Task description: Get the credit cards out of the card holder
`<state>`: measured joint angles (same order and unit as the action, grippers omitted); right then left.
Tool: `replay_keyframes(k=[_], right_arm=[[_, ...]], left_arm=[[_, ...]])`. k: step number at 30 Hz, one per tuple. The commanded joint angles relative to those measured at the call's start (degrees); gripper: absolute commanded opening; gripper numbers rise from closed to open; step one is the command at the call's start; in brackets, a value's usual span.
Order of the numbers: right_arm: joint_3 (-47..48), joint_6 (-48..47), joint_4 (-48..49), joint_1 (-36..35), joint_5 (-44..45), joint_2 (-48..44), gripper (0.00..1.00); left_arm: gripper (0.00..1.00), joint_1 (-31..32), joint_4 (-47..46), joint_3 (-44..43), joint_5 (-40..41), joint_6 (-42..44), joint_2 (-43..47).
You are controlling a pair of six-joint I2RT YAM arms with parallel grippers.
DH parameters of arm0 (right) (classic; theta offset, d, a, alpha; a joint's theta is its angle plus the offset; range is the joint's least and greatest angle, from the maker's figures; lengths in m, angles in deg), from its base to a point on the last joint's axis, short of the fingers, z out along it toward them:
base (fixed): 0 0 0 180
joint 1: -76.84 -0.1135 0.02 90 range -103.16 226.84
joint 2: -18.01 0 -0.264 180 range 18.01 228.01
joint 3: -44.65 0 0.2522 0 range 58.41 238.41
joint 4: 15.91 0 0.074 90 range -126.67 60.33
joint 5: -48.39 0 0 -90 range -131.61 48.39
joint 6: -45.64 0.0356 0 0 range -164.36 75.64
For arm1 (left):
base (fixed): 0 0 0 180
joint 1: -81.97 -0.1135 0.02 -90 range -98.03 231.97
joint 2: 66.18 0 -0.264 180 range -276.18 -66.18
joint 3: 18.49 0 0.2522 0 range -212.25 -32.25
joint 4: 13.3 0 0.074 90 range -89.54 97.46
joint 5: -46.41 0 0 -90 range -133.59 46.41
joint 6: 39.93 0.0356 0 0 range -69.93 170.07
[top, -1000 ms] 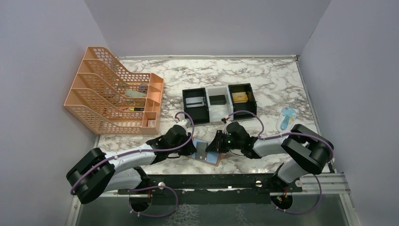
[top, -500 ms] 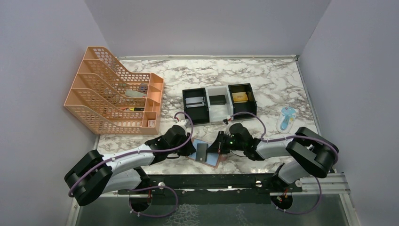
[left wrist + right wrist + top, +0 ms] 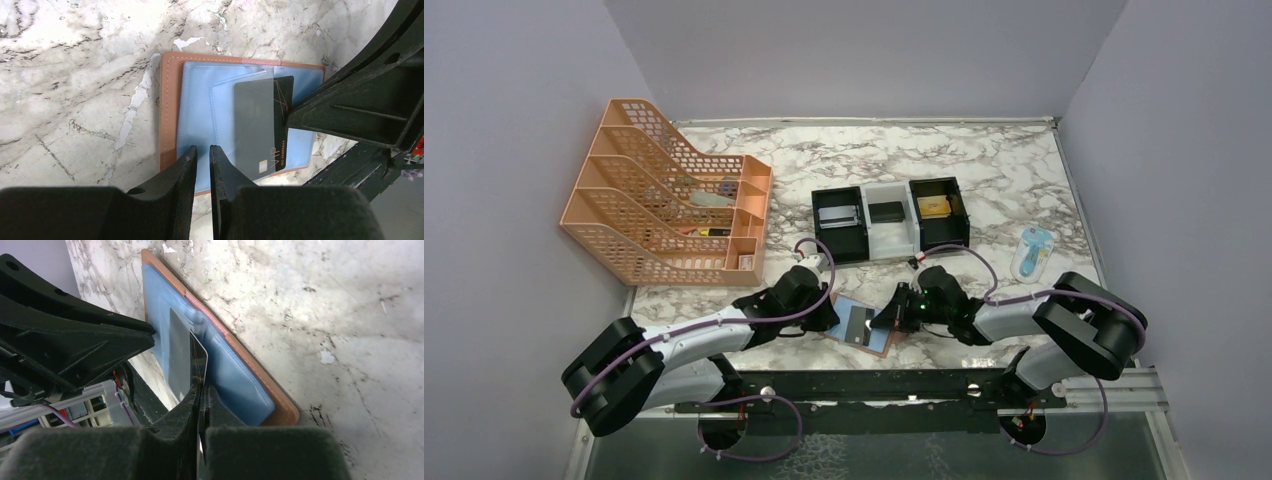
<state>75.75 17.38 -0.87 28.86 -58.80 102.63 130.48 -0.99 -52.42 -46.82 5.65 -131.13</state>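
Note:
The card holder lies open near the table's front edge, tan outside and light blue inside. It also shows in the left wrist view and the right wrist view. A dark credit card with a chip and "VIP" print sticks partly out of its pocket. My right gripper is shut on that card's edge; from above, the right gripper is at the wallet's right side. My left gripper, jaws almost together, presses on the blue lining at the wallet's left side. Other cards are hidden.
A black-and-white three-compartment tray holding small items stands behind the wallet. An orange mesh file organiser is at the back left. A small blue-and-white object lies at the right. Grey walls enclose the marble table.
My right gripper has drawn back to the right with the card, so the card stands further out of the pocket. The left gripper has stayed on the wallet.

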Motion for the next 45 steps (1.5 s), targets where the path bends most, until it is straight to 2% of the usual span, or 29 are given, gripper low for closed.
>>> replay_keyframes(k=[1,6,10,12,16,25,31,38,45], right_arm=[[-1.8,2.2,0.9,0.2,2.4,-1.3,0.01],[-2.1,1.7,0.5,0.2,2.3,-1.3,0.01],[-2.3,1.7,0.8,0.2,2.6,-0.6,0.01],[-2.3,1.7,0.8,0.2,3.0,-0.5,0.01],[-1.8,1.0,0.1,0.2,3.5,0.0,0.01],[-2.2,0.8,0.2,0.3,3.1,-0.6,0.02],[-2.4,0.9,1.8,0.4,1.6,-0.2,0.1],[-3.1,2.3,5.0,0.6,0.4,2.1,0.2],[-3.9,2.7,7.4,0.8,-0.5,3.2,0.19]], left_arm=[[0.19,0.3,0.3,0.2,1.5,0.3,0.1],[0.22,0.8,-0.3,0.0,2.5,-1.0,2.1],[0.34,4.1,-4.1,-1.1,3.9,-1.6,4.4],[0.39,5.5,-4.3,-2.2,4.8,-1.4,4.1],[0.4,6.5,-4.2,-3.6,3.6,-0.2,0.5],[0.25,7.0,0.8,-5.9,5.4,0.1,-8.7],[0.17,7.2,1.5,-5.7,5.9,0.1,-8.9],[0.15,7.2,1.8,-5.5,5.9,0.1,-8.7],[0.15,7.2,2.5,-5.2,6.3,-0.2,-8.0]])
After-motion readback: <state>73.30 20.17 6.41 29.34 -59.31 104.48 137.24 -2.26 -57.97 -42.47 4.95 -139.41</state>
